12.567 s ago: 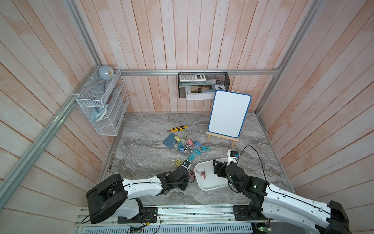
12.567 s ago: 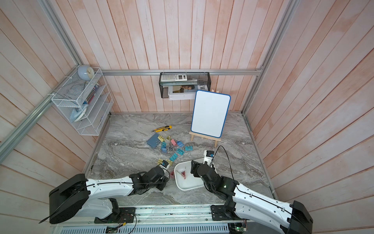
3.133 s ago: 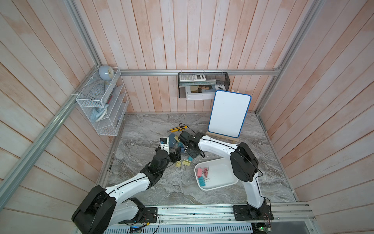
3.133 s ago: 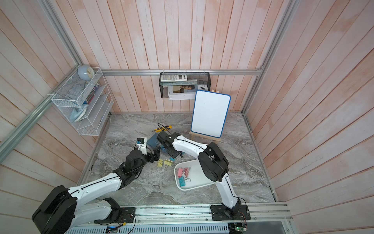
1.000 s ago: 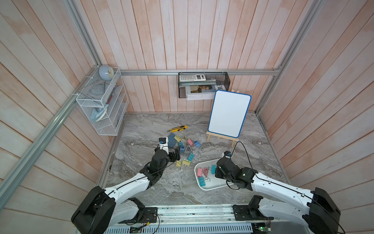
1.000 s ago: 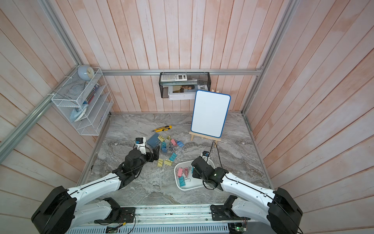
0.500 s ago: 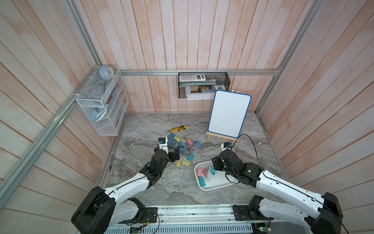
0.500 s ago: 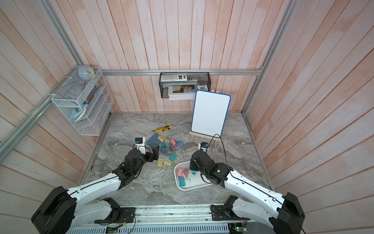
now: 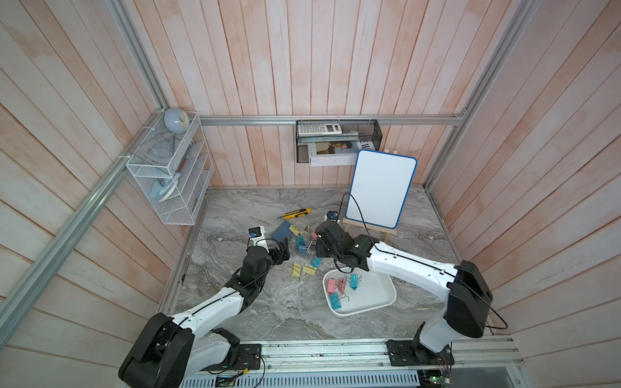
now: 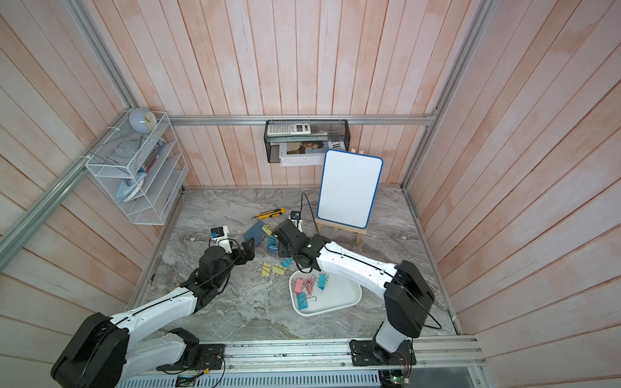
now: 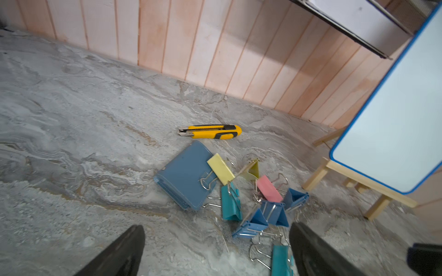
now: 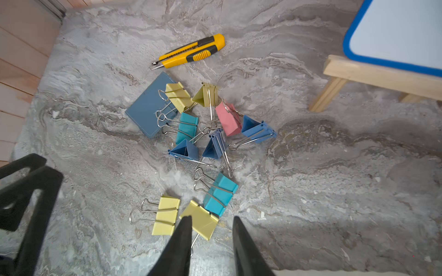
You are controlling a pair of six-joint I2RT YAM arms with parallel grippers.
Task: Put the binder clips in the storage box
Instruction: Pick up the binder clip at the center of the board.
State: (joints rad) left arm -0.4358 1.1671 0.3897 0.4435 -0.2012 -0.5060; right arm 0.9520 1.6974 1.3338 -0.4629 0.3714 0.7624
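Just beyond the parted, empty fingers of the right gripper [image 12: 212, 218] lie loose binder clips [image 12: 187, 127]; behind those fingers, the storage box [image 9: 379, 297] holds several. The left gripper [image 11: 216, 229] gapes wide, unladen. A book [image 9: 336, 147] reads "LOEW".

A grey marbled surface [image 9: 295, 312] carries everything; the white storage box [image 9: 369, 292] rests flat on it; just off the box's far left corner lie two yellow binder clips [image 9: 296, 268] and a teal one; farther from the box that way, a tangle of yellow, teal, pink and blue clips; a blue-grey pad [image 9: 281, 231] touches the tangle's far side, one yellow clip overlapping it; a yellow-and-black utility knife [image 9: 295, 213] lies beyond the pad; a wooden easel [image 9: 368, 226] stands behind the box, apart from it.
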